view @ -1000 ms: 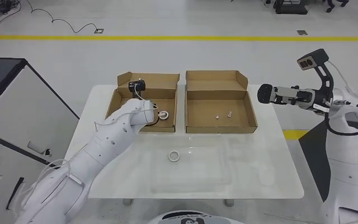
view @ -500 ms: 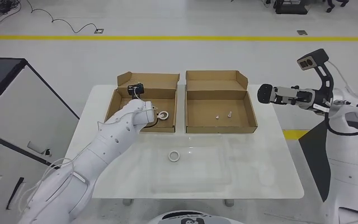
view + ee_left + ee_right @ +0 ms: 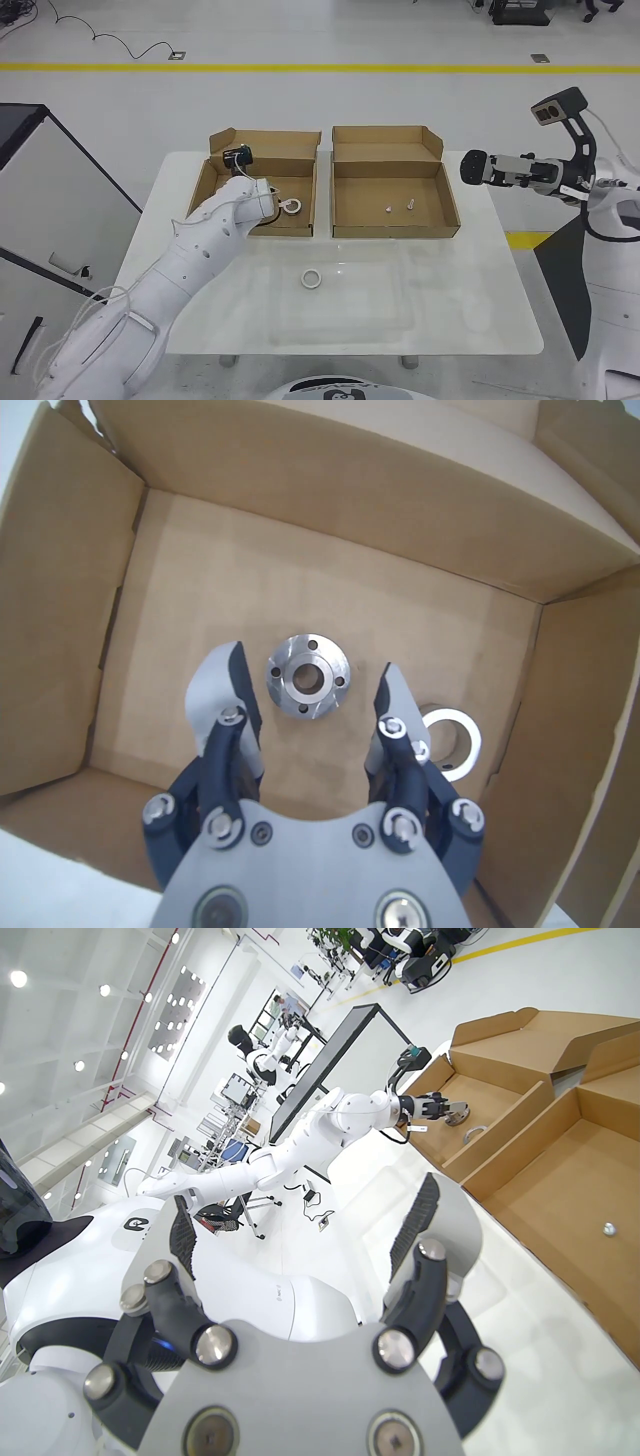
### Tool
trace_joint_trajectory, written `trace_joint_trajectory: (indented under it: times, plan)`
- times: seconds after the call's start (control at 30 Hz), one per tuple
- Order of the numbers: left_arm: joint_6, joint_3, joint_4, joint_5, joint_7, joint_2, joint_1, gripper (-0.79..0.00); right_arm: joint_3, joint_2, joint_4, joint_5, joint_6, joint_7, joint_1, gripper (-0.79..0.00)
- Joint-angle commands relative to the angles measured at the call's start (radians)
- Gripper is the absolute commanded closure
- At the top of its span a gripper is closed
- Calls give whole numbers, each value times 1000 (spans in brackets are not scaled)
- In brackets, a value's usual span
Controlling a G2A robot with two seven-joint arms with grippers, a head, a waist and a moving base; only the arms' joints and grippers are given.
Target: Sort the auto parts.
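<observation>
Easing back above the worktop (image 3: 450, 300), the left arm has shifted slightly over the left box (image 3: 65, 600). The right claw (image 3: 305, 1195) hangs spread and empty at the worktop's edge. The left claw (image 3: 311, 660) gapes empty at the flange (image 3: 308, 682), which lies flat on the box floor, bore upward; being round, it has no long axis. As the claw lifts out, a finger could clip the ring (image 3: 452, 745) just beside it.
</observation>
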Motion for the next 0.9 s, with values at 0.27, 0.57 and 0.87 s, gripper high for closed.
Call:
trace_joint_trajectory:
  times: [0.27, 0.57, 0.87]
  plan:
    - [-4, -119, -312, 148, -84, 58, 115, -785, 0, 0, 0, 0, 0, 0, 0, -785]
    - [-51, -179, -506, 252, -242, 91, 192, -785, 0, 0, 0, 0, 0, 0, 0, -785]
    - [-51, -179, -506, 252, -242, 91, 192, -785, 0, 0, 0, 0, 0, 0, 0, -785]
